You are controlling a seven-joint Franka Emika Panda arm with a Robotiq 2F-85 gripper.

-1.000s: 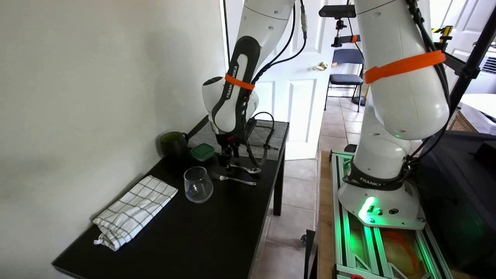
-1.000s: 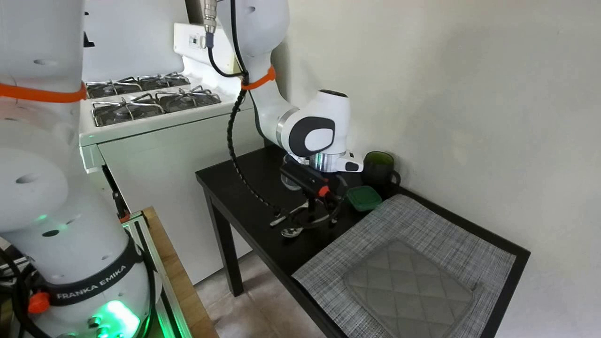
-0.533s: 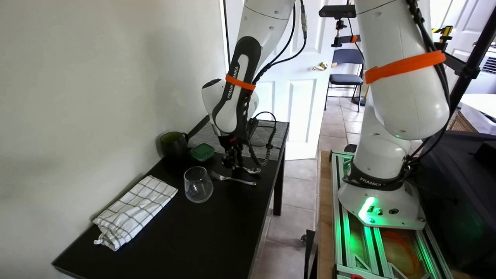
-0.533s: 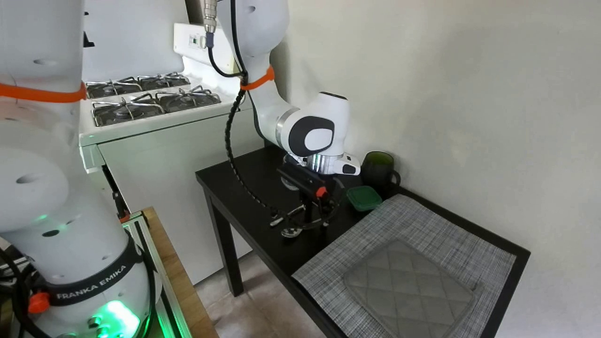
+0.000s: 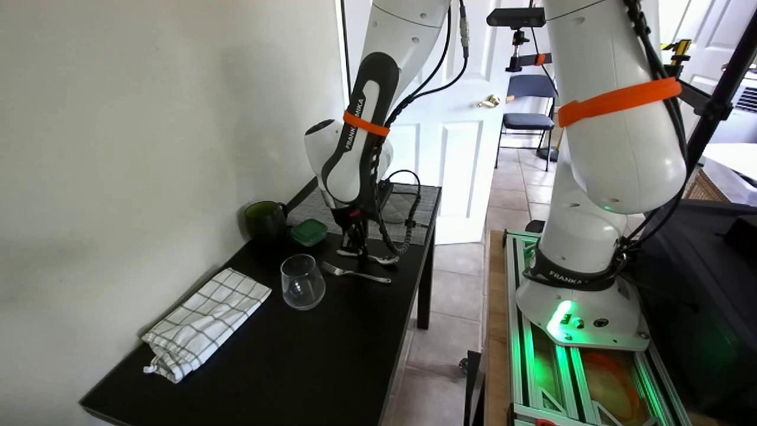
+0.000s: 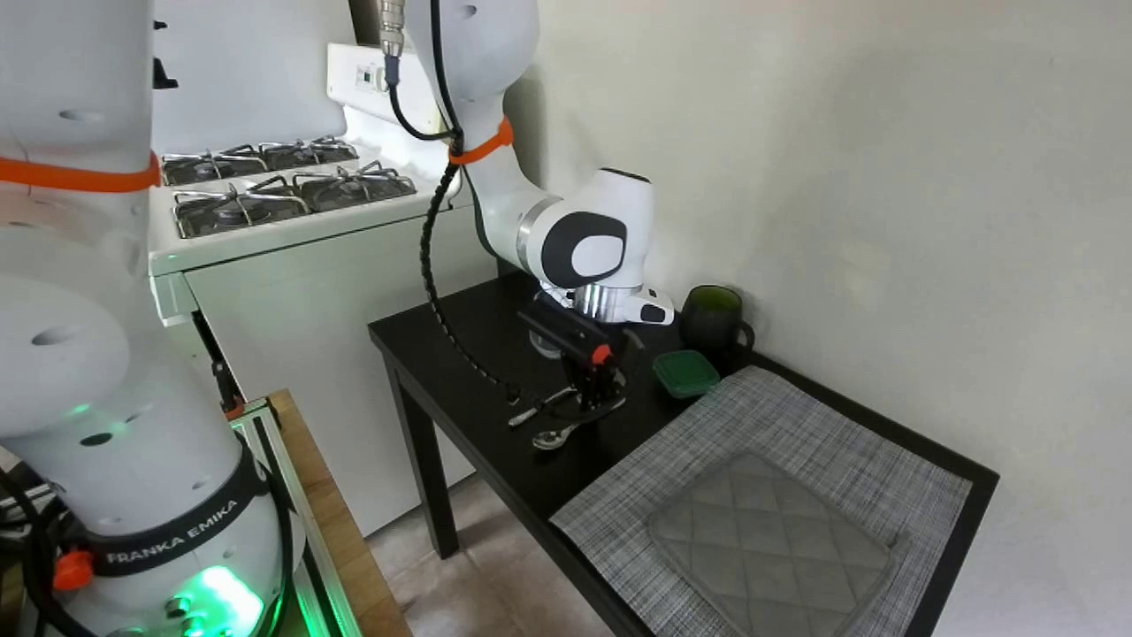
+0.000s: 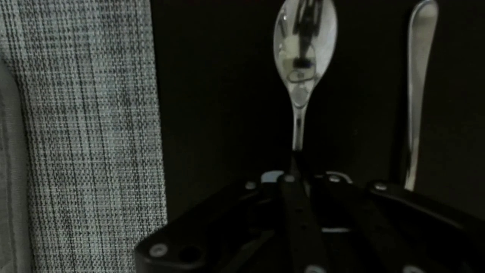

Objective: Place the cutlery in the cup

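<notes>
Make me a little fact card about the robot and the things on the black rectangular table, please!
Everything sits on: black rectangular table
To be filled: clear rounded glass cup, upright, no cutlery inside
Lying flat: silver metal fork, tines toward the cup
Robot's hand: black jointed gripper, down at the handle of a shiny silver metal spoon
Firm hold: can't tell
Soft thing: white checked cloth, folded
Near the wall: dark mug with green inside, small green lidded container beside it
Flat mats: grey quilted pad on grey woven placemat
</notes>
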